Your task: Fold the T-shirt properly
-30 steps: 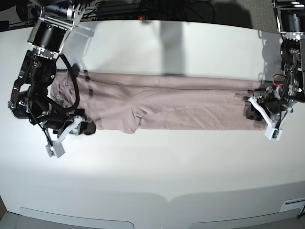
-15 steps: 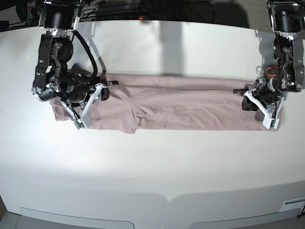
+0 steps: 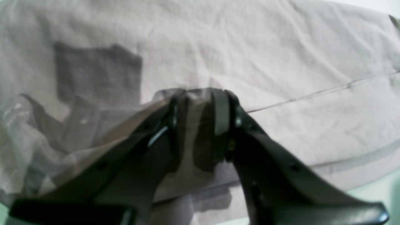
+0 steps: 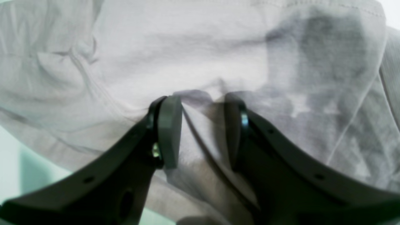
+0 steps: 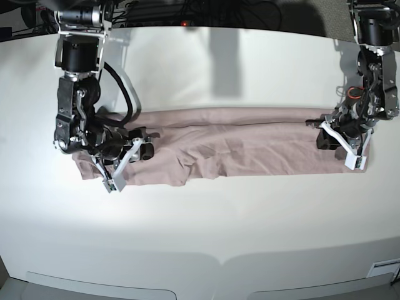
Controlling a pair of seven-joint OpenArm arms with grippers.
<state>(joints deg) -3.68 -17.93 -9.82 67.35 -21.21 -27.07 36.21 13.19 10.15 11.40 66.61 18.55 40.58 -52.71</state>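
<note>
While the shirt (image 5: pixel 250 142) lies as a long narrow band across the middle of the table (image 5: pixel 206 237), its long axis runs left to right in the base view, and each gripper sits over one end of that band. That is the relation the next move seems to turn on: the cloth stretches away from each gripper toward the other, so either end could be carried along the band's length.

On the scene's right end is the left gripper (image 5: pixel 342 145); its wrist view shows the pads (image 3: pixel 220 111) drawn close but still a little apart, with the shirt (image 3: pixel 250 56) beneath them. Its arm hangs down from the far right corner, wrist bent low over the cloth's end.

At the scene's left end, the right gripper (image 5: pixel 128 159) lies over the bunched, wrinkled part. Its wrist view shows the pads (image 4: pixel 168 131) standing a little apart with a ridge of shirt (image 4: pixel 175 53) between them; it looks like a grip on a thick fold, though the blur leaves that uncertain. Its arm drops from the far left corner and the forearm angles toward the near side.

Each arm is nearest its own end.
</note>
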